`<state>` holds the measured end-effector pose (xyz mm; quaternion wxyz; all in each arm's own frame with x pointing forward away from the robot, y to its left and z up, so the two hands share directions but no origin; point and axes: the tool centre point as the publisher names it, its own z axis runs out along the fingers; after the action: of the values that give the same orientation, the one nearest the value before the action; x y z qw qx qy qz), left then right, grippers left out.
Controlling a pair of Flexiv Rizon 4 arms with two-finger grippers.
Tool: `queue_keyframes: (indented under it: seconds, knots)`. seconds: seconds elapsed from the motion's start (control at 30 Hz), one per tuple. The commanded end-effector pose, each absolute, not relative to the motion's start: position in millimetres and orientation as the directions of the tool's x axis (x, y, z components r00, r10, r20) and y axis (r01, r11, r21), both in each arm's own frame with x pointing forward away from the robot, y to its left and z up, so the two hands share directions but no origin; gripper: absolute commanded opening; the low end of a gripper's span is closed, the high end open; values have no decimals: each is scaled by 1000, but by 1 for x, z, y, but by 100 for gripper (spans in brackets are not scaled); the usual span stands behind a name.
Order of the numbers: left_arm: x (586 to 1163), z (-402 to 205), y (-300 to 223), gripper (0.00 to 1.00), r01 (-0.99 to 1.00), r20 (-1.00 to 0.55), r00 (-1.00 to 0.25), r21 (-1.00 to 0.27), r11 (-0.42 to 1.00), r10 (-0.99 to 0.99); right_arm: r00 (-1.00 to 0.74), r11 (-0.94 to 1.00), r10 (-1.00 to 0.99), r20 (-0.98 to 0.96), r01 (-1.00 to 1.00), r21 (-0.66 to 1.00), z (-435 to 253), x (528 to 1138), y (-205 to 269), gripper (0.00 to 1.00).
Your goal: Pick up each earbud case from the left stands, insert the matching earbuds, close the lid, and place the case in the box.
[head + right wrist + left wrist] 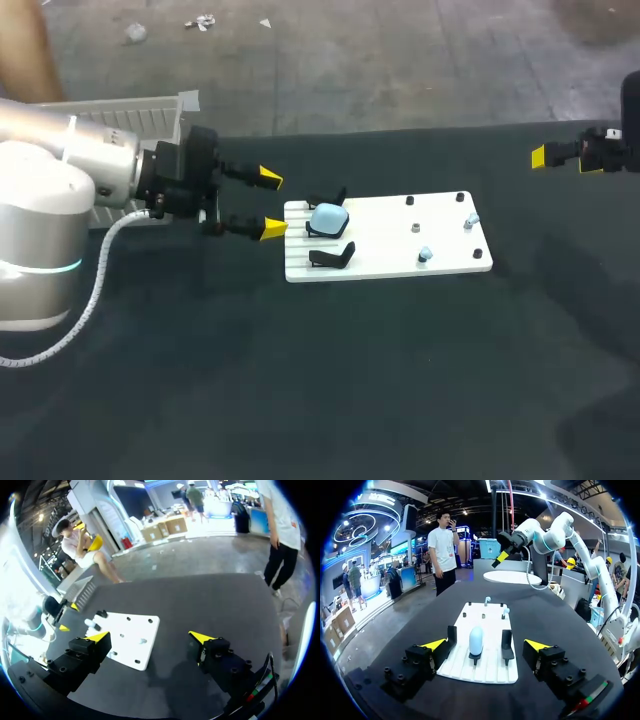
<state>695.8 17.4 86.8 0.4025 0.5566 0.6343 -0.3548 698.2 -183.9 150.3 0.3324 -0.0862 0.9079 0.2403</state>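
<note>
– How is the case (329, 219) expected to handle?

– It is judged light, hard-shelled and smooth, so a slip is more to be feared than crushing (little bite is offered by the rounded corners). It is seen standing on the middle stand at the left end of the board (390, 240).

– Where is hold to be taken?

– Across its two flanks, above the cradle, with a modest squeeze.

– And the tools?

– The left gripper (270, 204) is spread wide and empty, just short of the board's edge, with the case ahead of it and in line with the gap. The right gripper (150, 637) is likewise held wide with nothing in it, well apart at the table's right side.

– What is offered by the surface and the room?

– A dark, matte table (300, 380) is seen, and the board is ribbed at the near end. The case is flanked closely by an empty stand (332, 257) on each side, so little clearance is left for fingers. The earbuds (424, 256) are kept well apart at the far end.
</note>
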Motion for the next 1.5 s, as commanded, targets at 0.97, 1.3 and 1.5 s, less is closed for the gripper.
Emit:
queue_keyframes:
  seconds: [0.97,1.3,1.5]
  knots:
    - [719,43,-25,99,989,-897,-68,-1,150,436,-764,869,2,-645,-318,379,150,699,-184,100]
    - [722,36,-36,81,992,-901,-63,-11,123,429,-764,869,2,-645,-318,379,150,699,-184,100]
    - [723,30,-39,69,993,-902,-65,-18,112,426,-764,869,2,-645,-318,379,150,699,-184,100]
